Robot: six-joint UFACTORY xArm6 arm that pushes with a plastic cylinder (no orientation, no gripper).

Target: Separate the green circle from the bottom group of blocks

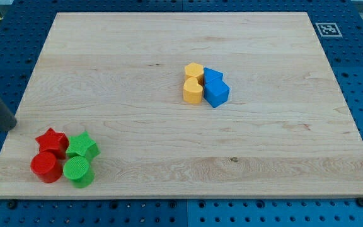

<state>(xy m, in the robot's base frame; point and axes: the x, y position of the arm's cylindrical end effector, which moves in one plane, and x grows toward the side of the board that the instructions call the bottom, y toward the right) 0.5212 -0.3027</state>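
Four blocks in the bottom group: red star (pixel 51 141), green star (pixel 82 146), red circle (pixel 46 167) and green circle (pixel 79 171), packed together at the view's bottom left of the tabletop (pixel 169 145).
Green circle: lower right member of the cluster, touching the green star above it and the red circle on its left; open board lies to its right.
Other group: two yellow blocks (pixel 194 83) and two blue blocks (pixel 215 87) near the middle, well apart from the task.
My tip (pixel 9 127): at the view's left edge, just above and left of the red star, touching no block.
Hand: none on this rig, only a rod, so spread or pressed does not apply.
Step in hand: approach, by my judgement; the green circle is not yet separated.
Next move calls for: getting the tip between the red circle and the green circle, or above the green circle, then pushing it rightward.
Risk: the gap is tight, so the green star or red circle may get dragged along.
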